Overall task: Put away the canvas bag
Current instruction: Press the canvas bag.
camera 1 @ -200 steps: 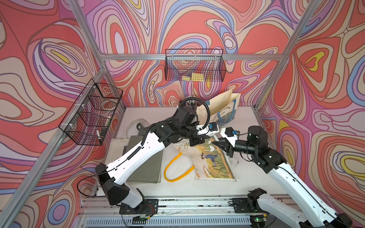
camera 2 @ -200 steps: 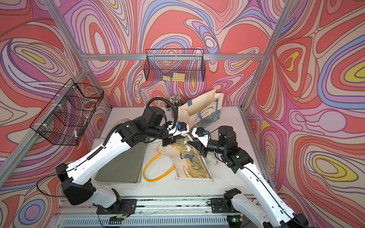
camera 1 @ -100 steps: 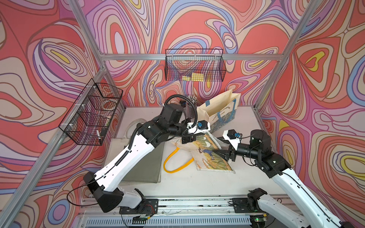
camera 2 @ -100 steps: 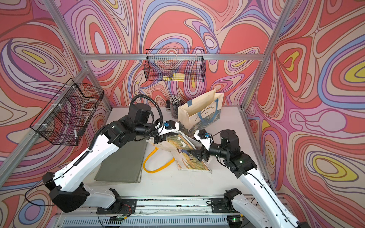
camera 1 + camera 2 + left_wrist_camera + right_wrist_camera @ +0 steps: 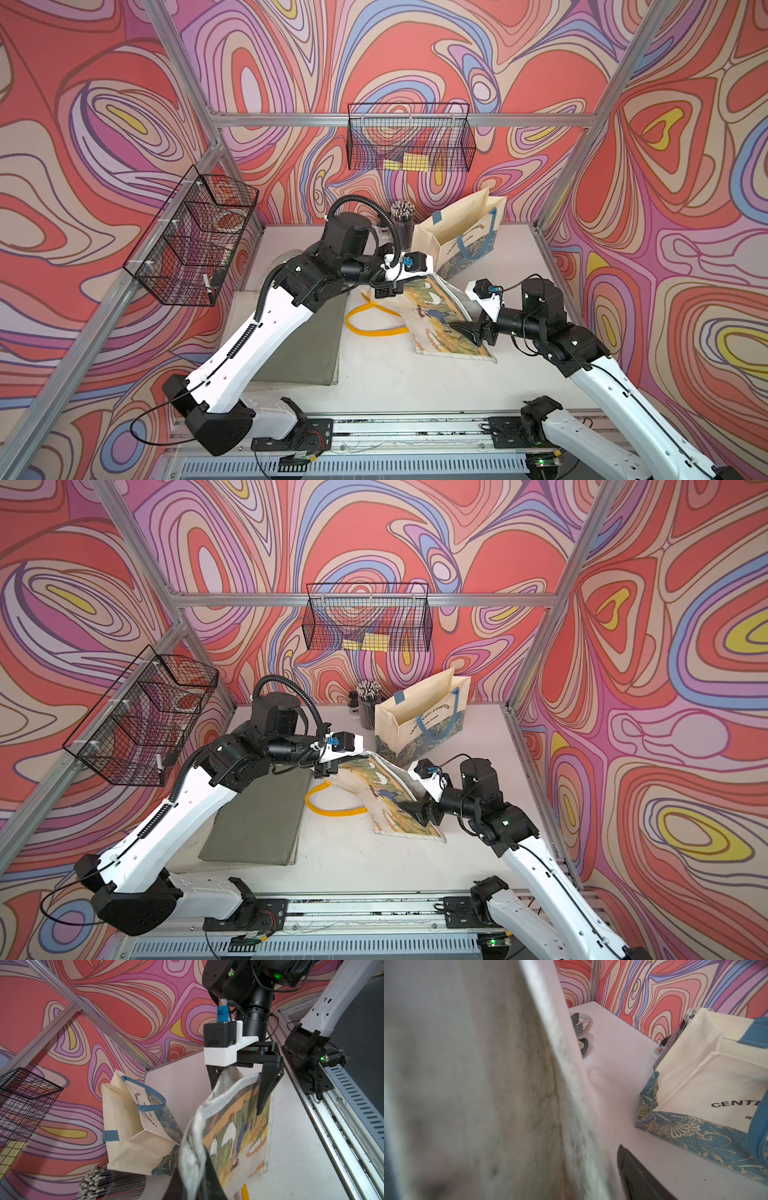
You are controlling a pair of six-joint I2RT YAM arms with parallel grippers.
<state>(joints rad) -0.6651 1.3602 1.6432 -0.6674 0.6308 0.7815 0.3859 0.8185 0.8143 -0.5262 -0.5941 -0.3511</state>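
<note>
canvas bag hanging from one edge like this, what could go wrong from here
The left tool pinches only one edge of the canvas bag, so the cloth may slip out. Its yellow handle trails on the table and could snag. The standing tote and pencil cup are close behind and might get knocked over.

Canvas bag (image 5: 432, 316): limp printed tote, illustrated side up, near end hanging down at a slant, far corner raised, yellow handle (image 5: 374, 332) looped beside it.
</note>
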